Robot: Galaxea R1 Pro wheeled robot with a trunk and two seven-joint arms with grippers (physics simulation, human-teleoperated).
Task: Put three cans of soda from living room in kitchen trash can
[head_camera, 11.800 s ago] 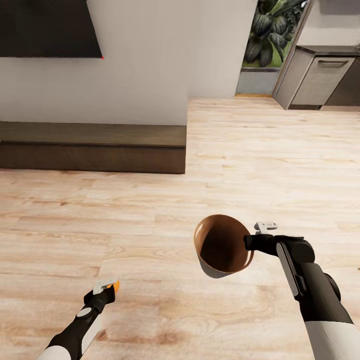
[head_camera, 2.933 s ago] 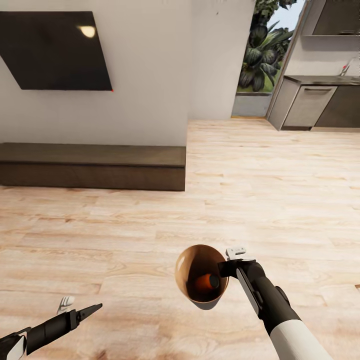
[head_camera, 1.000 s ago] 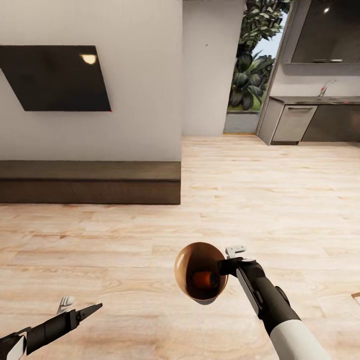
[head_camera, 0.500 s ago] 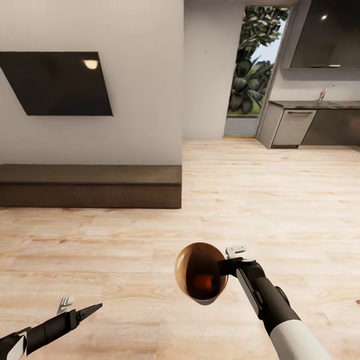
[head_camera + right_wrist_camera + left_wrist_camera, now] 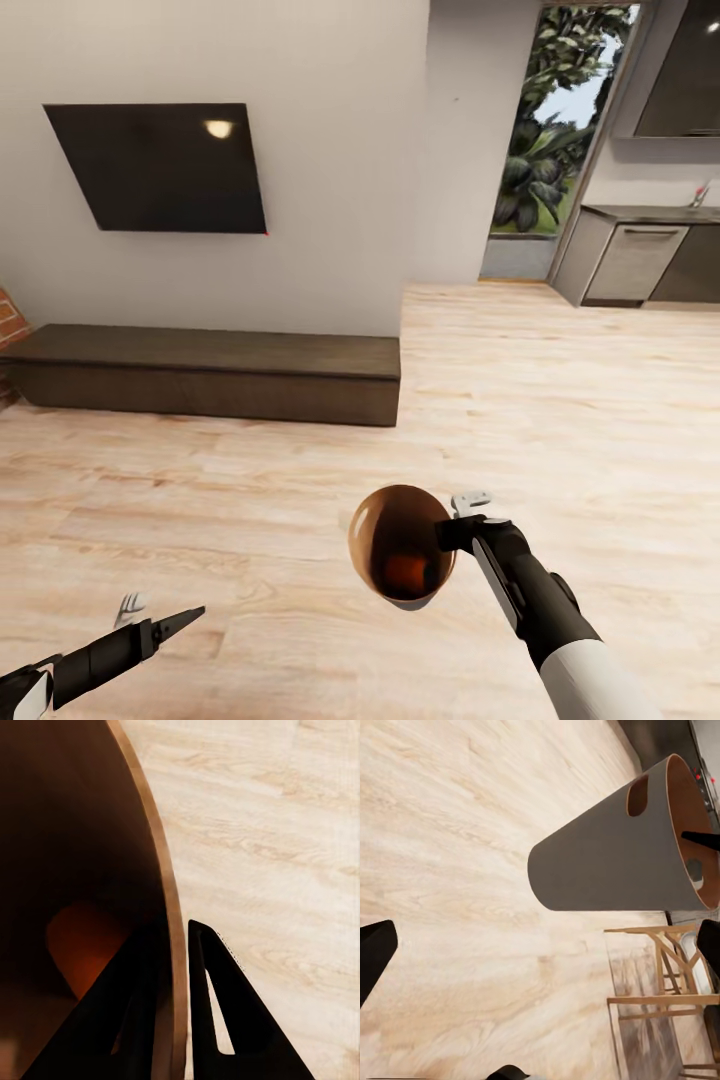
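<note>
Light wood plank floor [image 5: 250,480] is carrying a long low dark bench [image 5: 210,375] sitting against the wall; kitchen cabinets [image 5: 640,265] are standing on it far off.

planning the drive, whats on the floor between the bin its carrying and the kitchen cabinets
In the head view, only bare wood floor lies between the trash can held by the right gripper and the kitchen cabinets.

The bin [image 5: 402,540] hangs above the floor [image 5: 250,500] in front of the robot, its rim pinched between the right fingers [image 5: 206,1020], one inside the wall and one outside. A can [image 5: 405,572] lies inside it. The left gripper [image 5: 160,622] sits low to the left, well apart. A bench [image 5: 210,372] stands ahead along the wall beneath the TV [image 5: 160,165]. The kitchen [image 5: 650,260] lies far right, beside the window [image 5: 545,140].
</note>
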